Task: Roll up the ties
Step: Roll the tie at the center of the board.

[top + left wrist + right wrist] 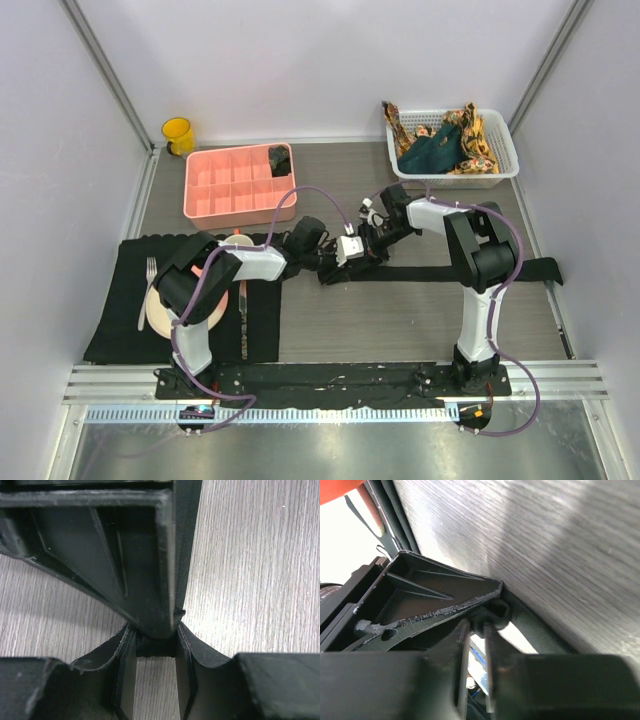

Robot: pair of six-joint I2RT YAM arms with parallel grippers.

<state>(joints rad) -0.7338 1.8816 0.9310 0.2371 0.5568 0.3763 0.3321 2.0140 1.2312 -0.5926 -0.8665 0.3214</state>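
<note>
The long, narrow, soft black necktie (pixel 450 271) lies flat on the grey wood-grain table (pixel 400 320). Its long axis runs from 9 o'clock to 3 o'clock in the top view. Both arms meet at its 9 o'clock end, so the whole free length stretches away from them toward 3 o'clock. Any further rolling should therefore travel that way.

The left gripper (pixel 328 266) sits right at that end. In its wrist view the matte black fingers are pressed in on a small, tight black coil of the fabric, and the flat strip leads off toward 12 o'clock. The right gripper (pixel 358 252) comes in from the 3 o'clock side and its tips are at the same coil. Its jaws stand narrow with a dark fold at the tips, but I cannot tell whether they actually pinch it. The left arm looks slightly nearer the coil.

The fabric is thin, limp and smooth-edged, so it is likely to slacken if released.

More ties wait in the white slotted plastic basket (pixel 500 172) at 1 o'clock: a crumpled dark teal tie (pixel 432 152) and orange-yellow patterned ties (pixel 478 140).
</note>
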